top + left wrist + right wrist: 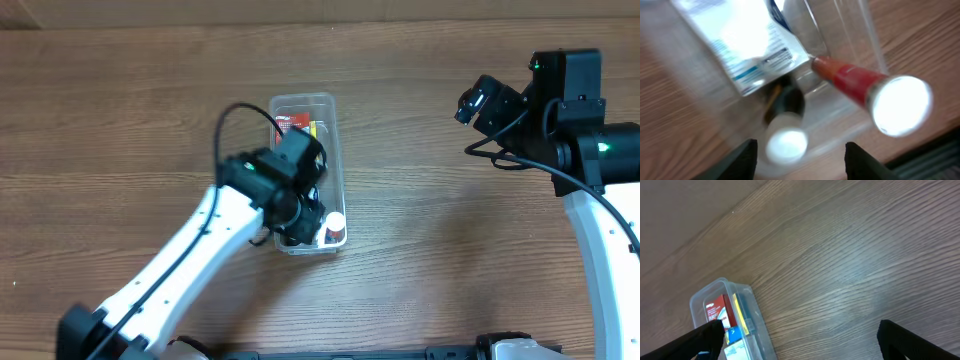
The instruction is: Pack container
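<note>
The clear plastic container (335,160) lies lengthwise at the table's middle. It holds a red box (292,124) at its far end, a white labelled box (747,42), a red bottle with a white cap (334,228) and a dark bottle with a white cap (786,135). My left gripper (300,225) hovers over the container's near end, open and empty, its fingers (800,160) wide apart above the dark bottle. My right gripper (478,103) is open and empty, far right of the container, which shows at the lower left of the right wrist view (747,307).
Bare wooden tabletop (450,250) surrounds the container on all sides. The table's front edge (935,145) lies well away from the container's near end. A black cable (235,115) loops off the left arm beside the container.
</note>
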You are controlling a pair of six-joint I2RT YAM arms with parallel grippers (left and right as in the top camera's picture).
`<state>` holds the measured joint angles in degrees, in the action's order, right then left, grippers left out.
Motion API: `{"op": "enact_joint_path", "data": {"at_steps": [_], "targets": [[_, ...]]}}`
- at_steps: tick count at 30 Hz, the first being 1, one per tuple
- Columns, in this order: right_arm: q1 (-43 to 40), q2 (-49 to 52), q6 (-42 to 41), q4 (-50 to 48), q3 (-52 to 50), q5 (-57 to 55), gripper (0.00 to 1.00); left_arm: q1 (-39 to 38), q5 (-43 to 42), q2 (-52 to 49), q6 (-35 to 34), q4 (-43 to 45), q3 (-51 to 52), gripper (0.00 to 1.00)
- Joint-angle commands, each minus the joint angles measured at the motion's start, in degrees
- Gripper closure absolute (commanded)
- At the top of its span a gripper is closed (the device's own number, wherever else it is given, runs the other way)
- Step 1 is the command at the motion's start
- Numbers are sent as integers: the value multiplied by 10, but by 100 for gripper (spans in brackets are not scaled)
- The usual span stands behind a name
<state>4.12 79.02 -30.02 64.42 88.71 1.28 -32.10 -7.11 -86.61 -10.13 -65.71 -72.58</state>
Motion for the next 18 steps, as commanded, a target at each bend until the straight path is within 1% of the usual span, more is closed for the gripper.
{"op": "enact_joint_path", "data": {"at_steps": [1,5,9,12,15,16,17,18], "targets": [[-2,-4,-2,-2,3,-1,0,50,73,68,-8,-65,-128,42],[-2,-4,-2,-2,3,-1,0,94,177,137,-8,-135,-216,42],[-2,-4,-2,-2,3,-1,0,99,272,258,-53,-164,-219,41],[-2,-4,-2,-2,3,-1,0,100,311,364,-99,-172,-189,33],[-2,-4,-2,-2,3,-1,0,99,334,476,-151,-146,-108,23],[-2,-4,-2,-2,3,-1,0,99,341,514,-167,-131,-68,16],[-2,-4,-2,-2,3,-1,0,99,346,541,-178,-120,-37,4],[-2,-4,-2,-2,3,-1,0,99,348,565,-188,-106,-7,0]]}}
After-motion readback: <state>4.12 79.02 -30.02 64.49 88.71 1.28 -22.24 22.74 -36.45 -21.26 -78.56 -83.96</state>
